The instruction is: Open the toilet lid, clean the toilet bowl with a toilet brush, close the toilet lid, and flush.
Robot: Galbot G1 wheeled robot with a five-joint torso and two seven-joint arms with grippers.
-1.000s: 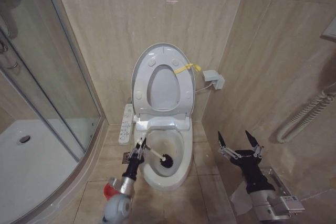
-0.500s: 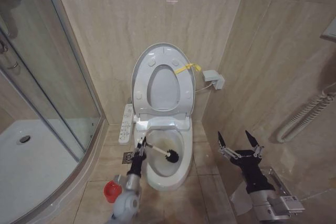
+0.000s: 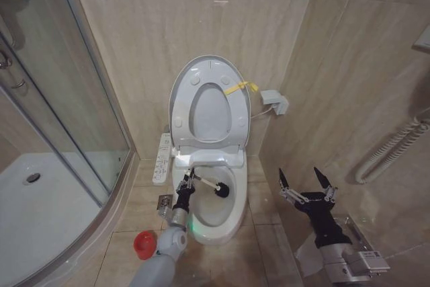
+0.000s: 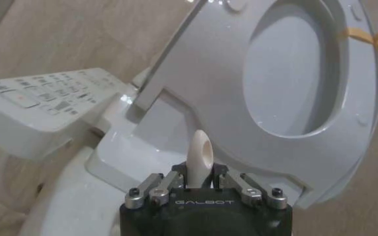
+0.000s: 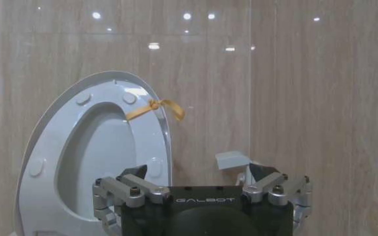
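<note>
In your head view you have one toilet bowl, one toilet lid standing upright against the wall together with the seat, one toilet brush and one red holder cup on the floor to the left of the bowl. Your left hand is clamped on the brush handle at the bowl's left rim; the dark brush head points to the right, over the rear of the bowl. Your right hand hovers well to the right of the toilet, its fingers spread apart.

In your left wrist view the left hand grips the white handle end, with the raised lid just behind.

In your right wrist view the right hand is spread, facing the upright lid and its yellow ribbon.
</note>
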